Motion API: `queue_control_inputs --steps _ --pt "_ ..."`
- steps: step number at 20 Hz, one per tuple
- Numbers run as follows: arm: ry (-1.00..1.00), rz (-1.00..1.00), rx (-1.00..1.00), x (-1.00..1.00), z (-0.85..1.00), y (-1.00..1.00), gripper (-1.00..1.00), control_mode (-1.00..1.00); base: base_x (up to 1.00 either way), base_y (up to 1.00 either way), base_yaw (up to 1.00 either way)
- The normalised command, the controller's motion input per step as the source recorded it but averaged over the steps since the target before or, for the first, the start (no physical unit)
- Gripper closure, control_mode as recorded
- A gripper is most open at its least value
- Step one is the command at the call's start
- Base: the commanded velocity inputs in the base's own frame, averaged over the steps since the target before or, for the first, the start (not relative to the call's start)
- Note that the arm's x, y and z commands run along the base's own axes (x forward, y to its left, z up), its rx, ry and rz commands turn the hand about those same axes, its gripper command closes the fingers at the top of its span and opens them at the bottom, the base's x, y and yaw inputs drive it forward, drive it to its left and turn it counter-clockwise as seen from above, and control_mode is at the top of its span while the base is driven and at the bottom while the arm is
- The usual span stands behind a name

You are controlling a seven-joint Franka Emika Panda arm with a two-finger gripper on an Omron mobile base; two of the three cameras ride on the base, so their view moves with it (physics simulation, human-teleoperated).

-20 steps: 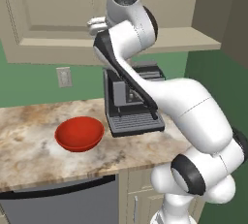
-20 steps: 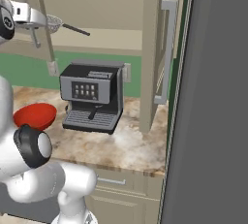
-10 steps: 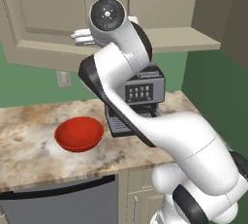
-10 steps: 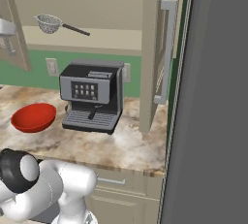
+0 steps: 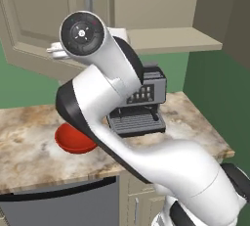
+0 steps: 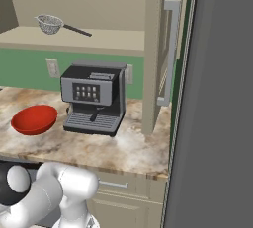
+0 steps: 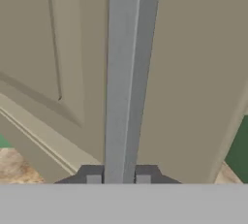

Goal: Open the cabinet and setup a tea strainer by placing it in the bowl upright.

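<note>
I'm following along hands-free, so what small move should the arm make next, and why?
Probably keep swinging the left door wider: the gripper is closed on its silver handle, and the tea strainer sits on the cabinet shelf, still to be reached.

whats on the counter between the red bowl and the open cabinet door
The coffee machine stands between the bowl and the cabinet door, in the right base view.

Black and silver coffee machine [image 6: 94, 97] stands upright on marbled countertop [image 6: 123, 148], against green wall [image 6: 24, 66]. White wall outlet [image 6: 52, 67] beside it on the wall. Tall dark grey panel [image 6: 217, 98] borders the counter
</note>
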Motion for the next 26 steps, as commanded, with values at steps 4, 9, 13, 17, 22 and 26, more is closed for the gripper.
queue_control_inputs --steps 4,9,13,17,22,26 --pt "0.0 0.0 0.0 -0.18 0.0 0.22 -1.0 -1.0 0.0 0.0 0.0" --pt "0.0 0.0 0.0 0.0 0.0 0.13 -1.0 -1.0 0.0 0.0 0.0" --pt "0.0 -0.05 -0.02 -0.09 0.0 0.12 -1.0 -1.0 0.0 0.0 0.0" --pt "-0.11 -0.1 0.07 -0.8 0.13 -0.16 -1.0 -1.0 0.0 0.0 0.0" --pt "-0.06 0.0 0.34 -0.87 0.04 -0.78 -1.0 -1.0 0.0 0.0 0.0" --pt "0.02 0.09 0.62 -0.45 0.0 -1.0 -1.0 -1.0 0.0 0.0 0.0"
